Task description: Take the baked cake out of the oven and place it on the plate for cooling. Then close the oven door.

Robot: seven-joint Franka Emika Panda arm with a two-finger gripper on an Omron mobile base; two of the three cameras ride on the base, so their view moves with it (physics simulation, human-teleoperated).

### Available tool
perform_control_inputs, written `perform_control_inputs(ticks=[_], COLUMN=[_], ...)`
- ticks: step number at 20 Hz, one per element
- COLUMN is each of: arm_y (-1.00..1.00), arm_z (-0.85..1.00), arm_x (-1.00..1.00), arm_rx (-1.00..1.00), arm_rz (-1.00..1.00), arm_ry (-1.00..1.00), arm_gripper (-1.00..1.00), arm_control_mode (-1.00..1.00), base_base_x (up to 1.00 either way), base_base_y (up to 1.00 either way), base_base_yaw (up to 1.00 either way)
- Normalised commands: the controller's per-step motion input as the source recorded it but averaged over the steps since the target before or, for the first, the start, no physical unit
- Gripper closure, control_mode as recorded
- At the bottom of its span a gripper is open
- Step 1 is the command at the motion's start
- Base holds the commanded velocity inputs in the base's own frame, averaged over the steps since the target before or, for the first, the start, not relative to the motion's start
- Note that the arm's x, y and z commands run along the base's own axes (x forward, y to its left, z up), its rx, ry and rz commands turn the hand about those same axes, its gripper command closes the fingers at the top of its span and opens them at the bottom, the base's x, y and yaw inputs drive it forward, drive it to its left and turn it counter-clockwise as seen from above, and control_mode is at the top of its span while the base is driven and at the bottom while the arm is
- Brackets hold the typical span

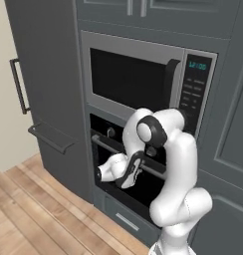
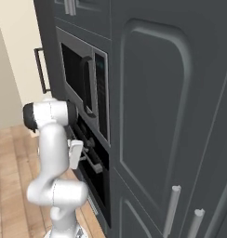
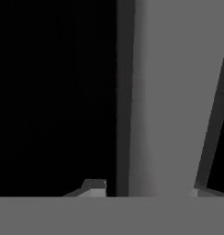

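A: Big stuff first. Dark grey cabinet wall (image 1: 49, 74) fills the frame, microwave (image 1: 138, 79) upper centre of the left base view, black oven (image 1: 111, 149) right under it, mid-frame.

B: Oven door (image 1: 148, 187)?

A: Closed, flat against the front. Its long grey bar handle (image 1: 106, 144) runs across the centre of the left base view, down to the right behind the arm. In the hand view the bar is a wide pale strip up the middle-right (image 3: 169, 101), against black glass.

B: Gripper?

A: Gripper (image 3: 143, 190) is at the bar, at the bottom of the hand view, with one fingertip (image 3: 93, 186) low left and the other low right, bar between them. Jaws look partly closed around the handle. Can't tell if the pads touch it yet, so I'm not calling it a firm hold.

B: Cake? Plate?

A: Nothing to mark for either. My guess is the cake sits inside behind the shut door.

B: So which step?

A: Very start, I'd say: grasping the handle to open the oven. Nothing else done.

B: Next move?

A: Probably finish the squeeze, then pull out and down in an arc about the bottom hinge, wrist following so the bar doesn't slip out.
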Motion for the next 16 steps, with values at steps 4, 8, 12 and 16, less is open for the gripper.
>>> perform_control_inputs(ticks=[4, 8, 12, 16], arm_y=[0.52, 0.7, 0.77, 0.61], arm_z=[-0.71, -0.59, -0.56, -0.48], arm_x=[-0.1, -0.32, -0.43, -0.37], arm_rx=[0.22, 0.27, 0.32, 0.35], arm_rz=[0.17, 0.2, 0.22, 0.22], arm_ry=[0.32, 0.34, 0.36, 0.31], arm_gripper=[1.0, 1.0, 1.0, -1.0], arm_control_mode=[-1.0, -1.0, -1.0, -1.0], base_base_x=[0.0, 0.0, 0.0, 0.0], base_base_y=[0.0, 0.0, 0.0, 0.0], base_base_yaw=[0.0, 0.0, 0.0, 0.0])
